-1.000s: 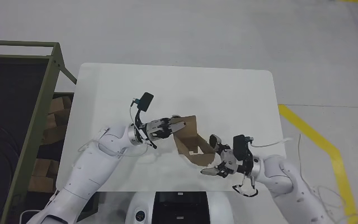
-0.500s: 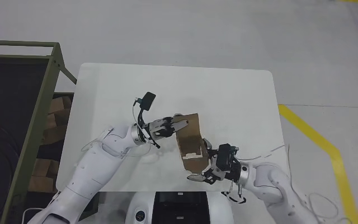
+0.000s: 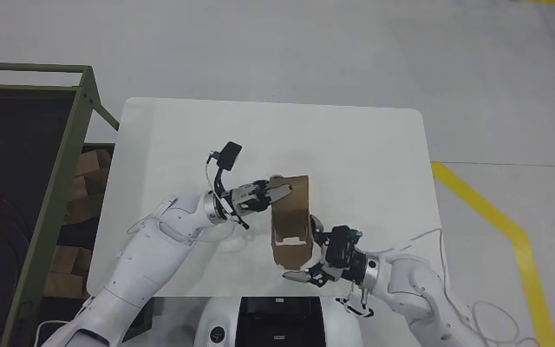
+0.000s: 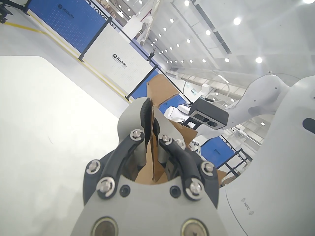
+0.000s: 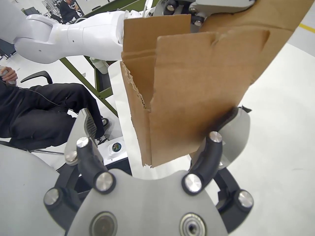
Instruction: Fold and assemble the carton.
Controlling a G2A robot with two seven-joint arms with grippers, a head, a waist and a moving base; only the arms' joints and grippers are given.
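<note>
In the air above the worktop (image 3: 364, 147), about in its middle from left to right, hangs the carton (image 3: 290, 217), a brown cardboard sleeve that is not yet closed. Its long axis runs from far to near, with the near end hardly turned to either side.

At the far end, the left fingers (image 3: 274, 192) are pressed together on the upper edge of one wall. The left wrist view shows the cardboard pinched between the two dark pads, so this end is held firmly.

At the near end the flaps are free, and one large flap (image 5: 196, 82) points toward the right arm. The right fingers (image 5: 85, 124) are spread apart with this flap between them. One finger touches the lower corner of the flap. The other, with the ribbed pad, stands clear of the cardboard on the opposite side.

So the right arm is the nearer one to the open end, and the flap lies directly ahead of its fingers, with its free edge toward the wrist. I judge that the next move depends on this: the right fingers must either close on the flap or push it across the opening, while the left arm keeps the far end steady. If the push goes along the long axis, the sleeve may slip in the left grip.
</note>
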